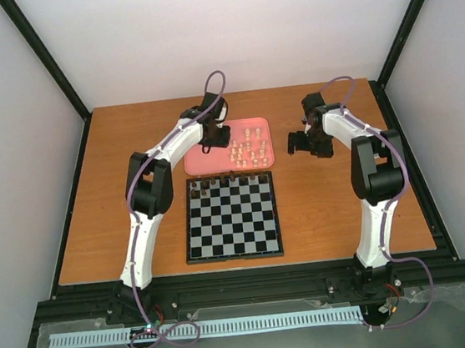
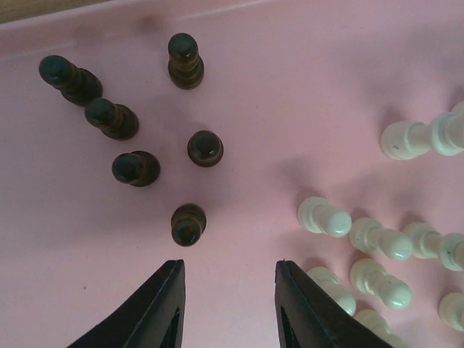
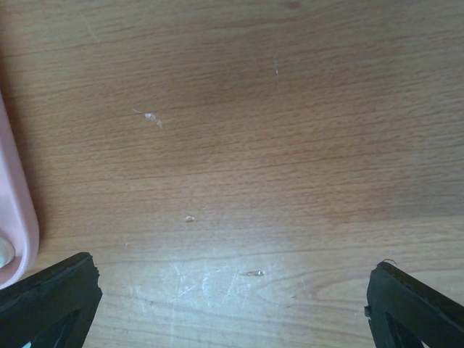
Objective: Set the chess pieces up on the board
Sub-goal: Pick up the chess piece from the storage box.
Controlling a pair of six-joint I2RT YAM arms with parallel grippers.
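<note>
Pink tray (image 2: pixel 290 87); left gripper (image 2: pixel 230 265) parted just short of dark chess pieces (image 2: pixel 188 223)

Pink tray (image 1: pixel 248 127) far centre — on wooden table (image 1: pixel 328 205).

Six dark pieces (image 2: pixel 205 147), perhaps sixteen pale pieces (image 2: pixel 324 216).

No lettering, number, label or brand mark is legible in any of the three views: the board (image 1: pixel 231 216), the pink tray (image 1: pixel 248 123) and the wooden counter (image 1: pixel 129 152) show only plain surfaces.
</note>
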